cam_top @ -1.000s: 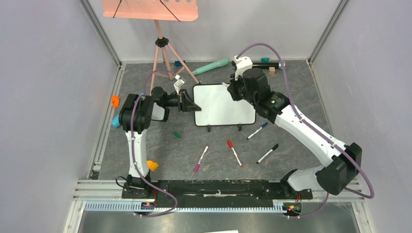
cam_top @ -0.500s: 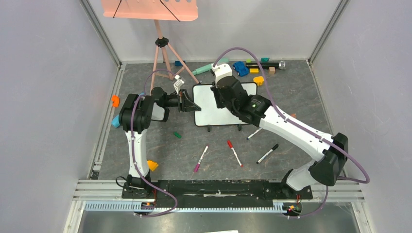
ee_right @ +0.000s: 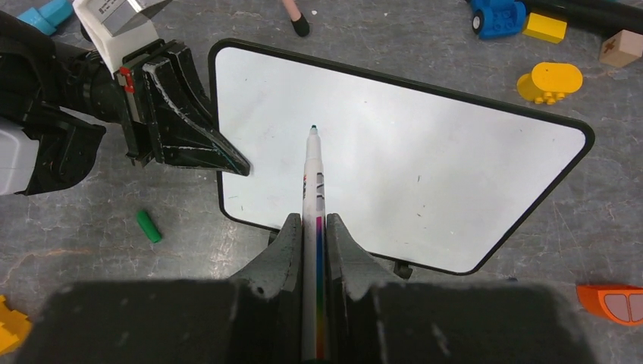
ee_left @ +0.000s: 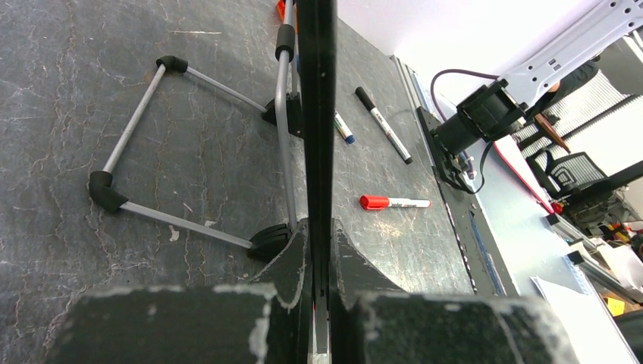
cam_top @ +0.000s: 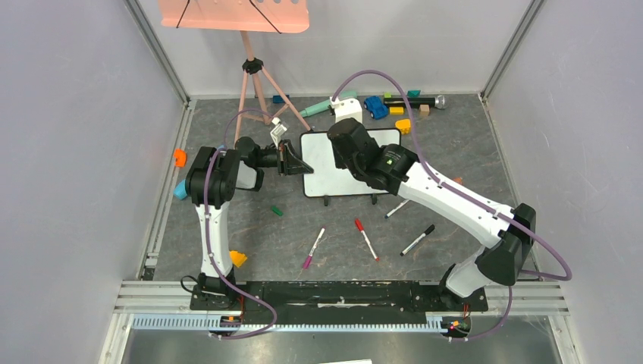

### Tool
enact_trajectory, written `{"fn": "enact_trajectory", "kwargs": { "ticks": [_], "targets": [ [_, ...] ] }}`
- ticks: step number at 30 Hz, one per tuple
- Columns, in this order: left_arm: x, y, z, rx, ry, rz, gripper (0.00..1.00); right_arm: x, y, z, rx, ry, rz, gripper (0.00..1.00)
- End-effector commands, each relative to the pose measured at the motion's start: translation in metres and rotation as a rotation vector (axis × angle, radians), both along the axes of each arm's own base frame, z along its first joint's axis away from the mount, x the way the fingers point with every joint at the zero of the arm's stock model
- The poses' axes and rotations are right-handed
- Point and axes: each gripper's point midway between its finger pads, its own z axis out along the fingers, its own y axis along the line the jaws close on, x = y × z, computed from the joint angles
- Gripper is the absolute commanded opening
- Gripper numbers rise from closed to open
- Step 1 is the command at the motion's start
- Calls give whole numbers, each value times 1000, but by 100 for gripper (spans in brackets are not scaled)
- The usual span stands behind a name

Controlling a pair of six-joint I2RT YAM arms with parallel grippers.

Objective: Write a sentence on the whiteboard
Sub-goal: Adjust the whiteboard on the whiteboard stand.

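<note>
The whiteboard (cam_top: pixel 334 178) is standing at the middle of the overhead view, leaning back on a wire stand (ee_left: pixel 152 144) with small black feet on the grey tabletop (cam_top: pixel 250 235). Its face is showing blank, so the sentence is not yet begun.

The left hand (ee_left: pixel 318 235) is clamping shut on the board's left rim, one finger on each face. The right hand (ee_right: pixel 311 227) is gripping a marker (ee_right: pixel 312 182) by the middle of its barrel. The teal tip is bare and pointing at the upper left part of the white surface, but from these views it is not possible to tell whether the tip is touching. A green cap (ee_right: pixel 148 226) is lying on the tabletop at the lower left of the right wrist view.

The board is looking thin, stiff and light, and its face is glossy. In my judgement it is likely to slide or rock on its feet under the push of the pen, so the dark rim at a side edge is the sensible place to hold it, clear of the writing area. The marker is slender and smooth, and a firm pinch at mid-barrel is suiting it. Its felt tip is probably calling for only light pressure.
</note>
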Motion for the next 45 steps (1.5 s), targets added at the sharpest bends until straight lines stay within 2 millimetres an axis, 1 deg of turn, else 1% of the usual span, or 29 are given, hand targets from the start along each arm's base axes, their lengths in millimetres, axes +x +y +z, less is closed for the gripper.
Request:
{"fn": "enact_trajectory", "kwargs": {
  "ticks": [1, 10, 17, 30, 38, 45],
  "targets": [
    [-6, 2, -9, -2, -59, -15, 2, 1, 4, 7, 37, -15, 6, 0],
    [-7, 1, -10, -6, -63, 4, 2, -3, 4, -1, 20, -11, 46, 0],
    [-8, 0, -11, -6, -62, 0, 2, -5, 12, -4, 30, -11, 94, 0],
    [-9, 0, -13, -3, -60, -9, 2, -2, 19, -3, 20, -24, 126, 0],
    [-7, 2, -15, -2, -53, -7, 2, -1, 14, -1, 8, -37, 115, 0],
    [-7, 2, -15, -1, -53, -12, 2, 0, 16, -2, 0, -37, 121, 0]
  ]
}}
